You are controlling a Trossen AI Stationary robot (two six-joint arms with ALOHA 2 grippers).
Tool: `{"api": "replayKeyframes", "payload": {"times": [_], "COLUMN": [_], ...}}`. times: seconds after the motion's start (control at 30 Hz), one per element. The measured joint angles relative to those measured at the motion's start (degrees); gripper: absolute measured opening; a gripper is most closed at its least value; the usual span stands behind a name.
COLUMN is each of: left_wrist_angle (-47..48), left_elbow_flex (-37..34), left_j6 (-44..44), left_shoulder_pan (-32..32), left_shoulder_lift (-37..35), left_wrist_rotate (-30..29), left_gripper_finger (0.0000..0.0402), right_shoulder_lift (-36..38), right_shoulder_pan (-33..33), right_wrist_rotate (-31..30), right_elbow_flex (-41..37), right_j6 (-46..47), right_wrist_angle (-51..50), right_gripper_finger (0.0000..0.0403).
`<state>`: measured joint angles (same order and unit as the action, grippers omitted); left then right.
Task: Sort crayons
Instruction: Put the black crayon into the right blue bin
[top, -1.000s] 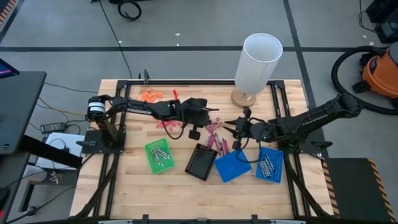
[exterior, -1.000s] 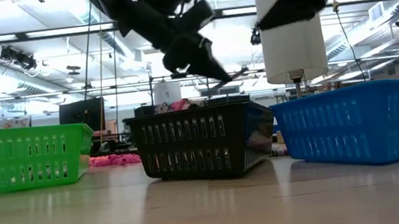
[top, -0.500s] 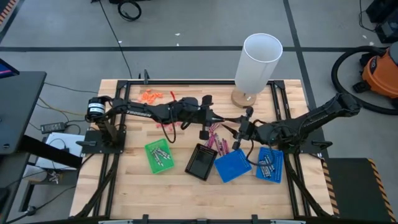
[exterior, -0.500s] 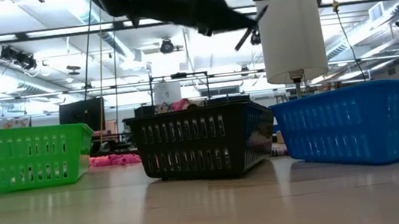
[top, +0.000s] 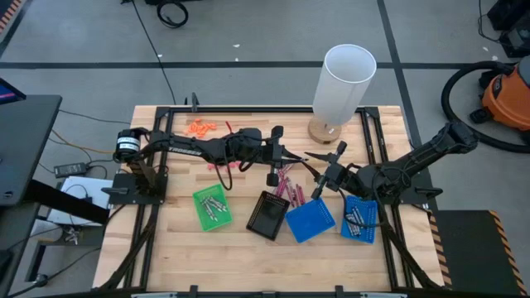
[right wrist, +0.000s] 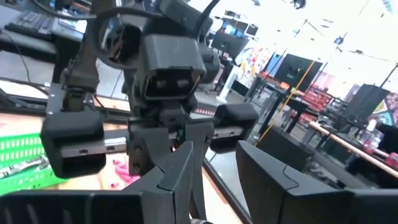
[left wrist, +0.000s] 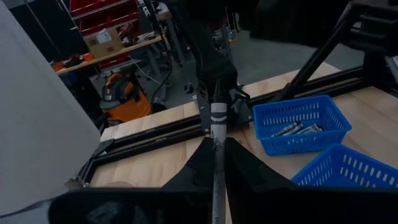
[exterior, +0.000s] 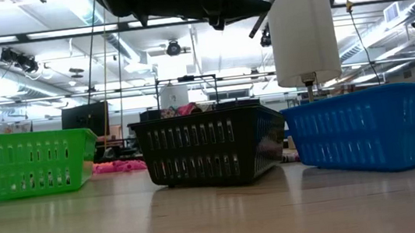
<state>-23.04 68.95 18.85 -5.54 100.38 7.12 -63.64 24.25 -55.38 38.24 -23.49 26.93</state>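
Observation:
Above the table's middle, my left gripper (left wrist: 216,148) (top: 298,158) is shut on one thin grey crayon (left wrist: 216,121) with a pale band. It points about level toward the table's right. My right gripper (right wrist: 214,163) (top: 323,170) faces it, open, with the crayon's free end just in front of it. A pile of pink crayons (top: 286,184) lies on the wood below them. More grey crayons lie in the green tray (top: 211,207) and in the right blue tray (top: 358,220). My left gripper pinches the crayon's near end (left wrist: 215,163) between its two fingers. The crayon runs along the fingers and sticks out ahead of them toward the table's right, lifted clear of the table. My right gripper: I cannot tell whether it touches the crayon's far end (left wrist: 212,102).
A black tray (top: 267,215) and a second blue tray (top: 310,220) stand near the front between the other two. A tall white cylinder (top: 344,83) stands at the far edge. Orange bits (top: 199,127) and coral-red bits (top: 219,165) lie at the far left.
My left gripper has risen and tipped up from slanting down to about level, and it now reaches farther toward the table's right with the crayon still in it. My right gripper has risen too, out of the top of the low view.

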Motion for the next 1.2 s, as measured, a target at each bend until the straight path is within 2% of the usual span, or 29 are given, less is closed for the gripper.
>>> {"api": "replayKeyframes", "payload": {"times": [0.33,0.5,0.67,0.87,1.07,1.2], "left_wrist_angle": [-5.2,-8.3,-9.9,-9.8,-9.5,-8.3], "left_elbow_flex": [0.0,0.0,0.0,0.0,0.0,0.0], "left_j6": [0.3,0.2,-0.1,0.1,0.0,-0.1], "left_shoulder_pan": [0.0,0.0,0.0,0.0,0.0,0.0], "left_shoulder_lift": [0.0,0.0,0.0,0.0,0.0,0.0], "left_wrist_rotate": [7.0,7.8,7.8,7.9,7.8,6.5], "left_gripper_finger": [0.0016,0.0016,0.0022,0.0024,0.0026,0.0054], "right_shoulder_lift": [0.0,0.0,0.0,0.0,0.0,-0.1], "right_shoulder_pan": [-0.4,-0.4,-0.4,-0.4,-0.4,-0.4], "right_wrist_rotate": [1.3,3.1,3.2,3.2,3.2,3.3], "right_elbow_flex": [0.0,0.0,0.0,0.0,0.0,0.0], "right_j6": [3.8,4.4,4.4,4.2,4.0,3.8], "right_wrist_angle": [-1.7,-1.7,-1.2,-1.2,-1.3,-1.7], "right_gripper_finger": [0.0132,0.0129,0.0101,0.0033,0.003,0.003]}}
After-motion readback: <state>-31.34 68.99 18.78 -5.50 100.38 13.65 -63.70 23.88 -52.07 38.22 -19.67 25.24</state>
